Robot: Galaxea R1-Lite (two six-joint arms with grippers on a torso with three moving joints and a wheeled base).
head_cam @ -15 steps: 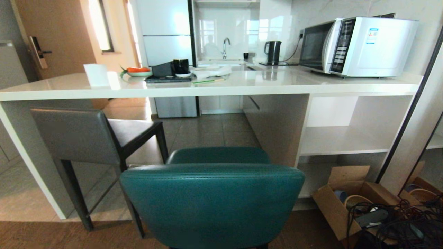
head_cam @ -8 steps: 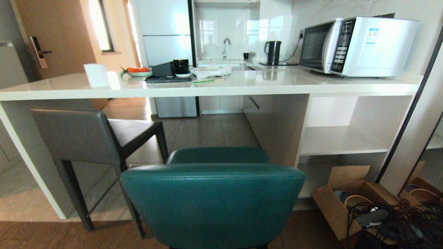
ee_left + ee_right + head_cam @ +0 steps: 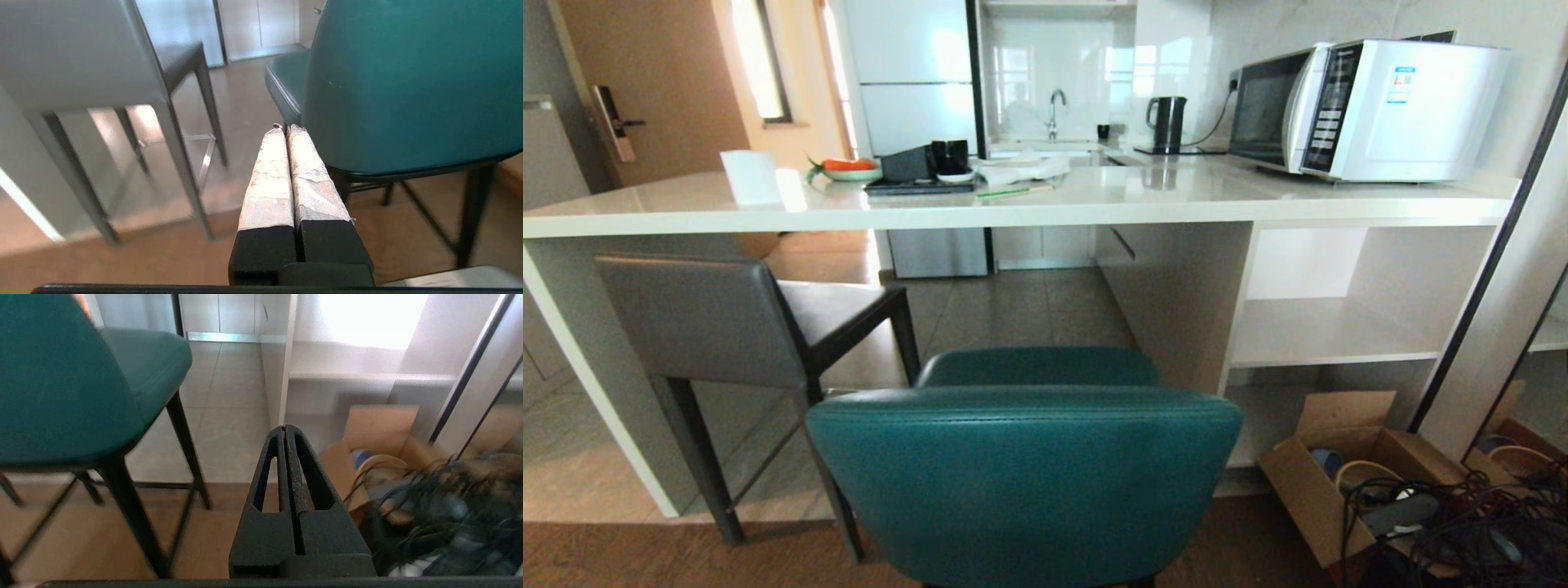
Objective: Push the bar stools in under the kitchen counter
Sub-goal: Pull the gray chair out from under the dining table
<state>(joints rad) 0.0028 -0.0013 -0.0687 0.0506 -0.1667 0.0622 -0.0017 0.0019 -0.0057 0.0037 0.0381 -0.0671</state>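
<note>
Overhead, the kitchen counter (image 3: 1045,204) is seen spanning the view, a microwave (image 3: 1368,106) set on its right end; the grey stool (image 3: 727,327) is tucked partly under the left span, its back just short of the edge; the teal stool (image 3: 1025,474) is stood out in front, nearest the camera; the left gripper (image 3: 286,128) is pressed closed, empty, just beside the teal back; the right gripper (image 3: 284,428) is likewise closed on nothing, near the cardboard box (image 3: 367,437).
</note>
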